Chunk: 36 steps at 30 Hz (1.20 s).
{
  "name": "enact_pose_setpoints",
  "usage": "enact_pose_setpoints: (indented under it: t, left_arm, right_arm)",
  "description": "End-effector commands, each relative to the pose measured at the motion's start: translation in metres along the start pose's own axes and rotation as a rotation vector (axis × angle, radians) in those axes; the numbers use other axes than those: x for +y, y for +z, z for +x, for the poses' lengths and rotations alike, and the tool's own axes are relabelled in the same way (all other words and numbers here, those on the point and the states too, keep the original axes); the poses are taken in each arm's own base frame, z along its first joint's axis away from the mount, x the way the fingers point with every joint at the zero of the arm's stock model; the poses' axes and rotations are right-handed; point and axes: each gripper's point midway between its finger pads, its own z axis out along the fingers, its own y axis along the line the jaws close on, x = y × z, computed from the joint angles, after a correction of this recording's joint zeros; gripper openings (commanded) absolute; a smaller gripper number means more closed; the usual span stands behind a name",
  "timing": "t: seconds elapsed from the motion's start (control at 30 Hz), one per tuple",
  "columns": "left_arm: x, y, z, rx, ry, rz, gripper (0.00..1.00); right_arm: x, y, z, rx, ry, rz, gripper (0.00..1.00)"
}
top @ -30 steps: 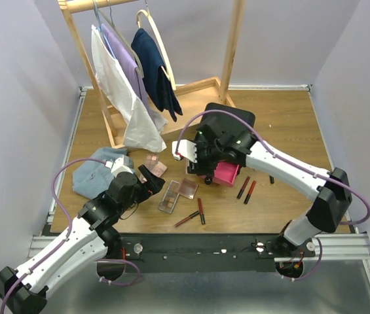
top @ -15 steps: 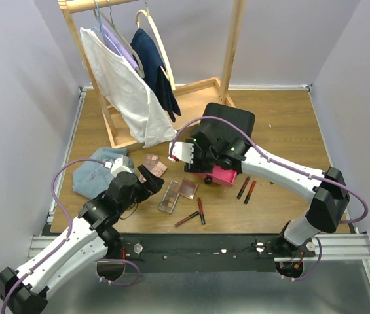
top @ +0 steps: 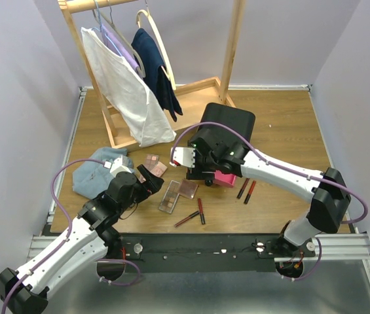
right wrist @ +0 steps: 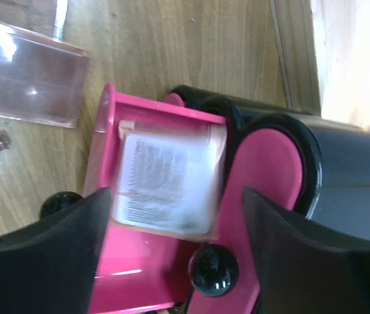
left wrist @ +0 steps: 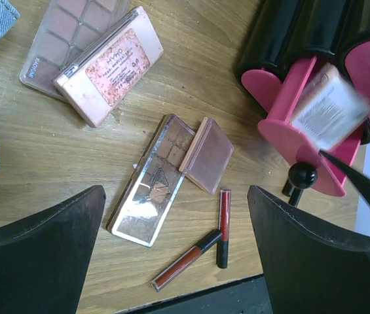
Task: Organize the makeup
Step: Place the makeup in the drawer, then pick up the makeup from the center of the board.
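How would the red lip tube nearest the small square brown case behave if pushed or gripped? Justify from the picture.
The lip tube looks slim and round, so a sideways push would probably roll it over the wooden table. It appears rigid and small, so likely light. Its glossy casing might slip when gripped.

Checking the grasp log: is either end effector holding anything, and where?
Neither. Left end effector and right end effector stand open; labelled case lies in pink drawer.

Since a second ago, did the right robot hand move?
Yes. The right gripper shifted slightly and opened wider, still at the black box's pink drawer.
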Motion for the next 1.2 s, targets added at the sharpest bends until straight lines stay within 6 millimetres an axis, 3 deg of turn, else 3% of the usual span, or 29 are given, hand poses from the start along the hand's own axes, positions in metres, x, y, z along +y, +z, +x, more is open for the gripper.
enact_pose_setpoints:
  t: [0.0,0.2,0.23,0.4,0.6,0.8,0.9,0.93,1.17]
  left_arm:
    - [0.008,0.001,0.001,0.001,0.009,-0.025,0.99]
    - [0.002,0.000,0.000,0.015,0.042,-0.013,0.99]
    - [0.002,0.000,0.001,0.023,0.049,-0.019,0.99]
    - [-0.001,0.000,0.003,0.060,0.092,-0.027,0.99]
    - [-0.003,0.002,0.005,0.104,0.146,-0.053,0.99]
    - [-0.003,0.005,0.010,0.154,0.190,-0.081,0.99]
    - [-0.001,0.007,0.014,0.190,0.209,-0.097,0.99]
    - [0.000,0.009,0.017,0.203,0.211,-0.108,0.99]
    - [0.002,0.010,0.021,0.255,0.258,-0.133,0.99]
  right_arm:
    - [-0.012,-0.018,-0.006,-0.034,0.015,0.045,0.93]
    - [-0.025,-0.037,-0.034,-0.121,0.081,0.036,0.93]
    - [-0.020,-0.040,-0.038,-0.137,0.082,-0.002,0.93]
    - [-0.026,-0.068,-0.067,-0.244,0.103,-0.054,0.97]
    - [-0.034,-0.101,-0.073,-0.354,0.154,-0.123,0.99]
    - [-0.066,-0.143,-0.053,-0.454,0.274,-0.113,0.99]
    - [-0.083,-0.155,-0.031,-0.470,0.366,-0.079,0.99]
    - [-0.094,-0.158,-0.015,-0.463,0.415,-0.047,0.99]
    - [-0.105,-0.176,0.042,-0.509,0.664,-0.008,0.99]
